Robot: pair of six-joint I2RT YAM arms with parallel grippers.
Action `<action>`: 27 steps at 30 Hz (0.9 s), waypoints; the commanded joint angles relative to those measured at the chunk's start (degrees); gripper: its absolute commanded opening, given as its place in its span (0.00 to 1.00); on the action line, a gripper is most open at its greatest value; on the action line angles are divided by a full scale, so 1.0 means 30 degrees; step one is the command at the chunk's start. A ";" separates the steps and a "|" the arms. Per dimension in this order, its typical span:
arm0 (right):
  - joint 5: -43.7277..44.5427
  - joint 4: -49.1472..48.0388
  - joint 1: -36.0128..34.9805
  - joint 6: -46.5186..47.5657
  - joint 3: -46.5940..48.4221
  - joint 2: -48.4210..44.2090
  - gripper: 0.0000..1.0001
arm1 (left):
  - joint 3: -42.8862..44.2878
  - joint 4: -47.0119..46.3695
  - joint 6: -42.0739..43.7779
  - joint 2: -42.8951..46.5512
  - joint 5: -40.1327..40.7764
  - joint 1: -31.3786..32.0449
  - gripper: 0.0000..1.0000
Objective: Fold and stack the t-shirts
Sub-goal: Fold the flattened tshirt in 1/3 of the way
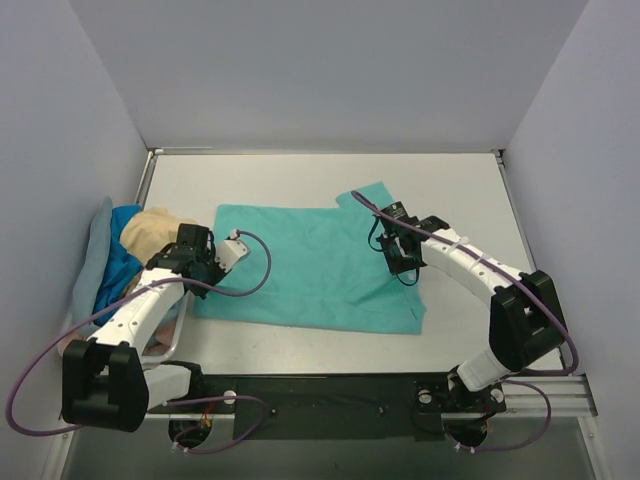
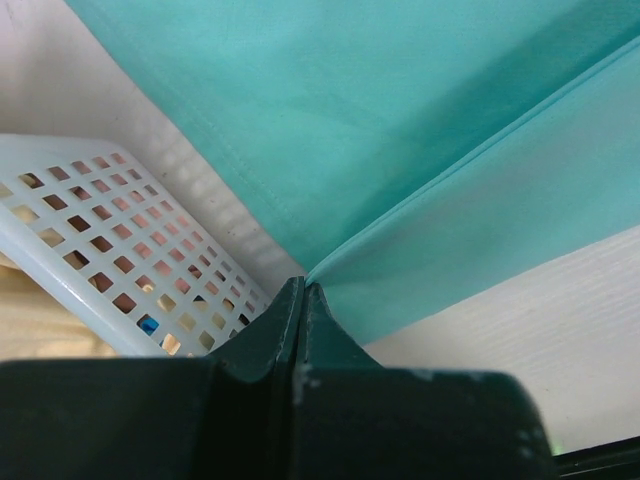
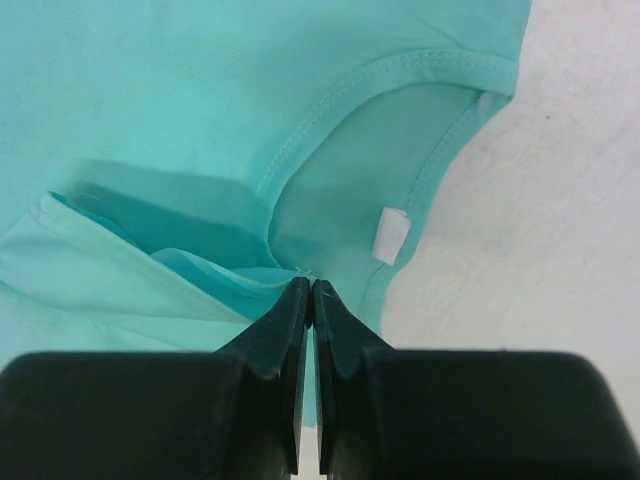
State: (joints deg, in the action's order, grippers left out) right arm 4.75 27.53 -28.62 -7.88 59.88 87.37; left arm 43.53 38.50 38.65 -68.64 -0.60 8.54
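Teal-green t-shirt (image 1: 310, 265) lies spread on the white table (image 1: 300, 180); its small neck label (image 3: 391, 236) bears no readable writing; left gripper (image 2: 303, 290) is clamped on its left edge, right gripper (image 3: 308, 290) on cloth beside the neckline.

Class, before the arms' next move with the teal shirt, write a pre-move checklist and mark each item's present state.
1. Left gripper shut on the teal-green t-shirt's edge: ok.
2. Right gripper shut on cloth beside the neckline: ok.
3. Shirt apart from the white basket: ok.
4. Shirt lying smooth near the right gripper: not ok, folds bunched.
5. Layers pinched by each gripper: cannot tell.
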 commanded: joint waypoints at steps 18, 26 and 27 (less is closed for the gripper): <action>0.0173 -0.1325 0.0839 0.2480 0.2189 0.1871 0.00 | -0.0358 -0.2608 -0.1137 -0.1582 0.2686 -0.0325 0.00; 0.0788 -0.1324 0.1190 0.2480 0.2803 0.2340 0.00 | -0.0915 -0.3692 -0.1488 -0.1846 0.4155 -0.0297 0.00; 0.0788 -0.1354 0.1191 0.2451 0.2863 0.2398 0.00 | -0.1003 -0.3838 -0.1575 -0.1875 0.4184 -0.0354 0.00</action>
State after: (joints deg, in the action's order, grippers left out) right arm 5.10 22.48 -25.96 -1.15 65.39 93.78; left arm 41.58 29.69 35.07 -73.73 6.31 8.54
